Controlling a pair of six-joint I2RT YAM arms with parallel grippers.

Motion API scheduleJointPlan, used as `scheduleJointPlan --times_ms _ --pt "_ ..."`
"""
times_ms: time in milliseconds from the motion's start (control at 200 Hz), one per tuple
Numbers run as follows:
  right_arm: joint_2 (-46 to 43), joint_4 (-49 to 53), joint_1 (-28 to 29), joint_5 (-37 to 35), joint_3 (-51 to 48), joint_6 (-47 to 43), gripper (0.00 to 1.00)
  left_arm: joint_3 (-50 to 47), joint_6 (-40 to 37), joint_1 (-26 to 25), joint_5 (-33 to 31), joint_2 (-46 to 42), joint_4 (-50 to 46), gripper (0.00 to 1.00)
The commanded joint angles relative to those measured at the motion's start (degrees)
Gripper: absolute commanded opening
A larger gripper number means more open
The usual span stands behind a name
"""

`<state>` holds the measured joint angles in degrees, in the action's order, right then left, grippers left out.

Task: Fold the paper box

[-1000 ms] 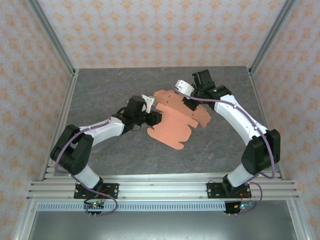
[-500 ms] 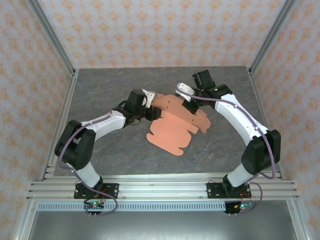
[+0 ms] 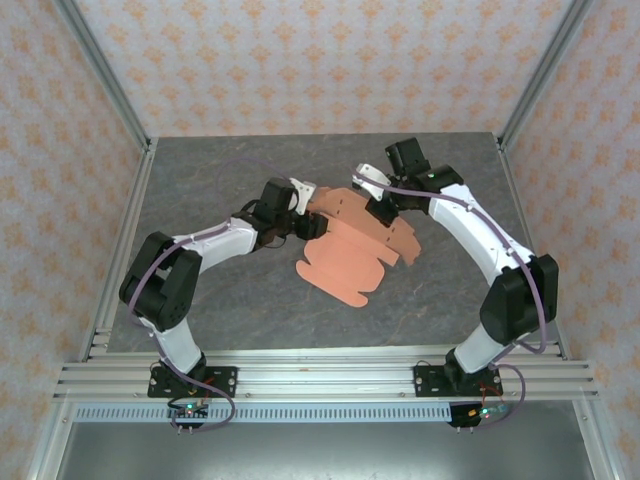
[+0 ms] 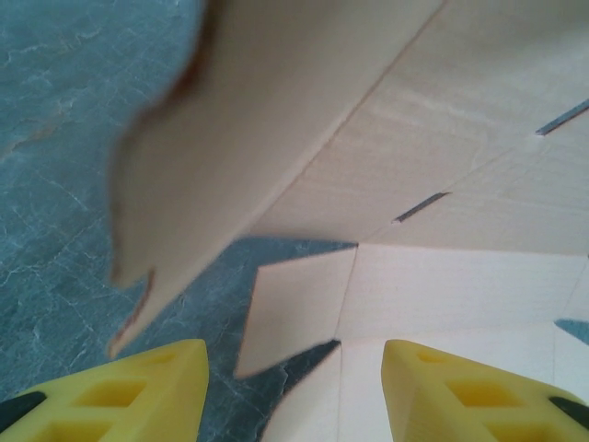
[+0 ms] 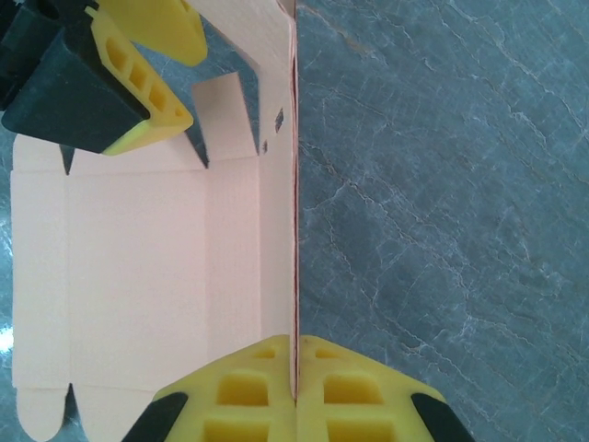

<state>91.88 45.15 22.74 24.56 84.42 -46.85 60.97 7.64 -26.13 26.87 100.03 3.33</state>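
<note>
The paper box (image 3: 345, 262) is a salmon-orange die-cut sheet lying mid-table, with its far panel lifted off the surface. My right gripper (image 3: 376, 206) is shut on that lifted panel, and in the right wrist view the panel's edge (image 5: 295, 184) runs upright between the closed pads of my right gripper (image 5: 296, 354). My left gripper (image 3: 300, 214) is at the sheet's far left corner. In the left wrist view its fingers (image 4: 175, 378) stand apart over a small side flap (image 4: 294, 304) with nothing pinched, and the raised panel (image 4: 276, 110) leans above them. My left gripper (image 5: 184, 78) reaches over the flat sheet (image 5: 138, 276).
Grey stone-patterned table (image 3: 200, 170) inside an aluminium frame with posts (image 3: 105, 85) at the back corners and patterned walls. A rail (image 3: 320, 378) runs along the near edge. Bare tabletop lies to the right of the held panel (image 5: 442, 203).
My left gripper has moved slightly back to the sheet's far left corner and opened wider. The right gripper has kept its grip, and the lifted panel has shifted slightly.
</note>
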Motion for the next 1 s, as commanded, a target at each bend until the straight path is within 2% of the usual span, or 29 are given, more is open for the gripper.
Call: scheduleJointPlan --times_ms 0,150,280,400,510,791,996 --pt "0.86 1.31 -0.98 1.32 4.21 2.48 0.00 -2.94 0.31 0.00 -2.53 -4.42 2.90 0.53" --pt "2.88 4.21 -1.11 -0.07 6.22 3.60 0.00 -8.61 -1.49 0.07 -8.02 -12.42 3.74 0.54" --pt "4.03 5.78 -1.63 3.59 8.13 5.74 0.00 -13.18 -3.85 -0.05 -4.80 -15.73 7.61 0.57" --pt "4.49 7.37 -2.72 8.93 10.42 7.59 0.00 -11.88 -7.10 -0.05 -1.16 -13.88 6.34 0.57" --pt "4.74 8.57 -3.31 10.60 12.18 8.85 0.00 -10.20 -9.02 -0.31 1.81 -11.79 6.98 0.56" --pt "4.67 9.43 -3.93 12.89 12.92 9.55 0.00 -3.56 -9.66 0.44 -4.02 -5.79 3.99 0.56" --pt "4.82 9.70 -3.99 13.06 12.96 9.67 0.00 -0.51 -9.23 1.71 -3.21 -2.89 3.01 0.59"
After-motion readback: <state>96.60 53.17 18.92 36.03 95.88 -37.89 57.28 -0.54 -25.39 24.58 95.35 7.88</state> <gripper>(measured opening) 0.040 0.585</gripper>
